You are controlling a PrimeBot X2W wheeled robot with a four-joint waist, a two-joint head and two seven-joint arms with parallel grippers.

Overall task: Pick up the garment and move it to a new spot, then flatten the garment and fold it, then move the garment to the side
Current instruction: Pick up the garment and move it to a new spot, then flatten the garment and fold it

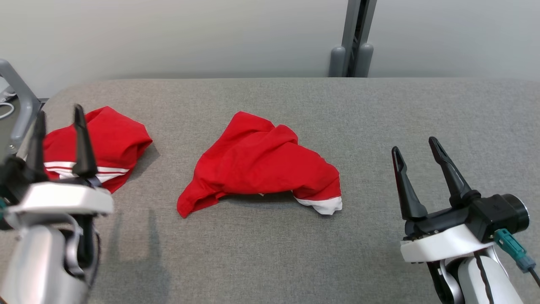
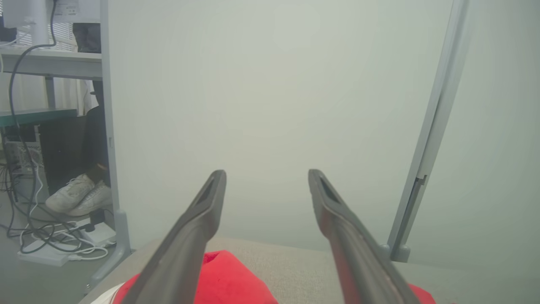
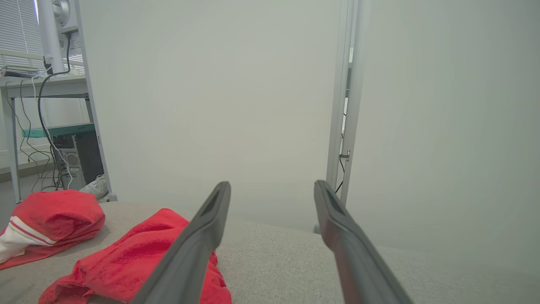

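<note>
A crumpled red garment (image 1: 261,162) with a white hem lies mid-table on the grey cloth top (image 1: 295,253); it also appears in the right wrist view as the near red garment (image 3: 130,257). A second red garment (image 1: 114,135) with white stripes is bunched at the table's left end, also seen as the far garment (image 3: 55,215). My left gripper (image 1: 59,111) hovers open just in front of that striped garment (image 2: 230,278), its jaws holding nothing (image 2: 266,173). My right gripper (image 1: 413,144) stands open right of the middle garment, apart from it, and is likewise bare (image 3: 272,183).
A pale wall with a grey post (image 1: 352,38) stands behind the table. A grey metal frame (image 1: 21,97) borders the table's left end. Beyond it are a desk, floor cables (image 2: 50,240) and a person's white shoes (image 2: 78,194).
</note>
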